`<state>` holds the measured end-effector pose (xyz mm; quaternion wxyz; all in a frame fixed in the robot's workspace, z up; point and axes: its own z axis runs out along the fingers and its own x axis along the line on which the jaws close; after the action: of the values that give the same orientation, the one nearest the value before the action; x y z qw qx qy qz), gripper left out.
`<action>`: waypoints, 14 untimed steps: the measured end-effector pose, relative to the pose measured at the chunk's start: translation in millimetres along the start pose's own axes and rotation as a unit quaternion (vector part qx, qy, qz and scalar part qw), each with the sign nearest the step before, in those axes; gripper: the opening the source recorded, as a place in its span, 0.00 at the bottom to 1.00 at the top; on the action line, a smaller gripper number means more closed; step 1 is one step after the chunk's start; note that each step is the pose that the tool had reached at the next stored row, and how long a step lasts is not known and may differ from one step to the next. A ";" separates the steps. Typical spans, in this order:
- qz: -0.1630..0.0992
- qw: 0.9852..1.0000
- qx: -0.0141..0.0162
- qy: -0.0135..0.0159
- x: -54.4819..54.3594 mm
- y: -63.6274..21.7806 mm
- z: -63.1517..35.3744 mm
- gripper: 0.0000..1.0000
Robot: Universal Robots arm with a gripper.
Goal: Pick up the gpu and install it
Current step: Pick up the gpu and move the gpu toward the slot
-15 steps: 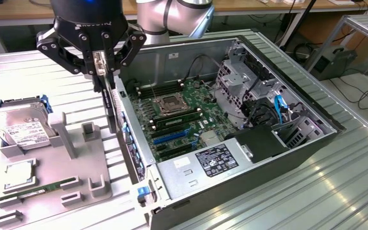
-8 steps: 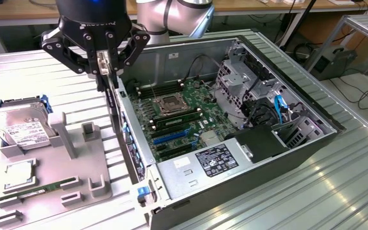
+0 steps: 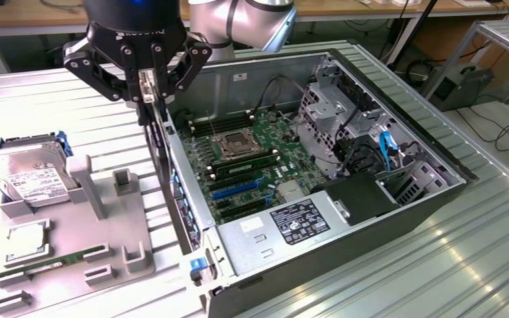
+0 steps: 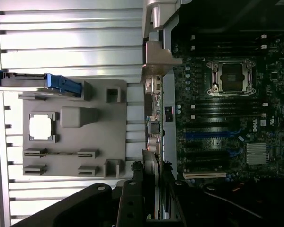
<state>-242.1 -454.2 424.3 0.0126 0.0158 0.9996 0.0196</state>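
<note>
The gpu (image 3: 162,159) is a thin black card seen edge-on, hanging upright from my gripper (image 3: 148,98), which is shut on its upper end. It hangs over the wall of the open computer case (image 3: 413,199) nearest the grey tray, above the motherboard (image 3: 250,165). In the wrist view the gpu (image 4: 153,124) runs away from my gripper (image 4: 151,191) as a narrow strip, with its silver metal bracket (image 4: 155,59) at the far end. It lines up with the case wall, beside the blue expansion slots (image 4: 206,135).
A grey fixture tray (image 3: 117,232) lies at the exterior view's left with a silver hard drive (image 3: 29,177), a CPU (image 3: 26,240) and a green memory stick (image 3: 51,262). Drive cages (image 3: 330,116) and cables crowd the case's far side. Ribbed metal tabletop (image 3: 466,265) surrounds everything.
</note>
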 end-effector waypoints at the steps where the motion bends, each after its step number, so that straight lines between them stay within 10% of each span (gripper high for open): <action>1: 0.000 1.000 0.000 0.000 -0.5 0.0 0.0 0.26; 14: 0.000 1.000 0.000 0.000 -9.1 0.3 0.3 0.26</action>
<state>-233.0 -454.2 424.2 0.0126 0.0158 0.9996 0.0196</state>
